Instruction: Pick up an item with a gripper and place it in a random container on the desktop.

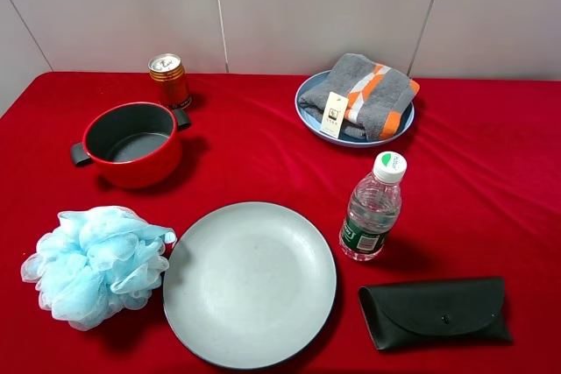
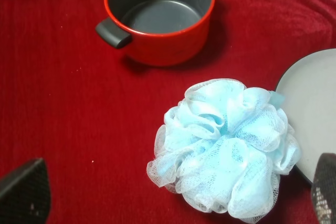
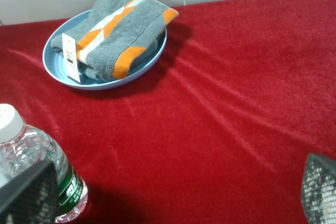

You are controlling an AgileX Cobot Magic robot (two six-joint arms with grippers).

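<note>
Both claws wide open and holding nothing, towel sitting in the blue plate.

The right claw (image 3: 173, 195) hangs spread apart over bare red tablecloth (image 3: 236, 103), with the water bottle (image 3: 37, 166) just beside one fingertip. Further out, the folded grey towel (image 3: 118, 30) with orange and white stripes lies in the light-blue plate (image 3: 58, 69), its paper tag (image 3: 70, 57) draped over the rim. The left claw (image 2: 173, 195) is just as wide, hovering over the fluffy blue pouf (image 2: 226, 148), which touches the big grey plate (image 2: 315, 103). The red pot (image 2: 160, 17) sits beyond the pouf. From overhead there's also a gold can (image 1: 168, 79) behind the pot and a black glasses case (image 1: 436, 311) near the bottle.
</note>
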